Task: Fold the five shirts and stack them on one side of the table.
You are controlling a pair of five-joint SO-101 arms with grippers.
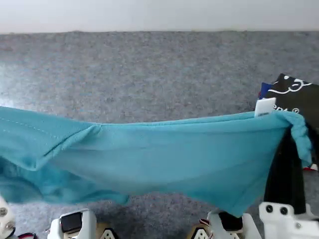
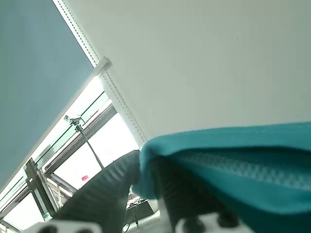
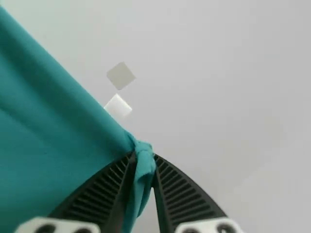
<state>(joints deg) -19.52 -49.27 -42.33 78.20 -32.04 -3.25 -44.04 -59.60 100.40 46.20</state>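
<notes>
The teal shirt point(image 1: 164, 149) hangs stretched above the grey table point(image 1: 159, 69), running from nine o'clock across to three. The right gripper point(image 3: 141, 179) pinches a bunched corner tight, and the left gripper point(image 2: 146, 179) is clamped on the opposite edge. A black shirt point(image 1: 294, 94) lies at three o'clock.

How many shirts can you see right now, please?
At least 3: a teal shirt held up across the table, a black shirt at its right edge, and a blue, red and white one peeking out from under the black. Others may be hidden.

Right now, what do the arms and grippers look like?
Left gripper and right gripper match: black fingers, ribbed inner faces, white plastic housings with dark screw holes. The right arm shows a black link above a white joint block.
</notes>
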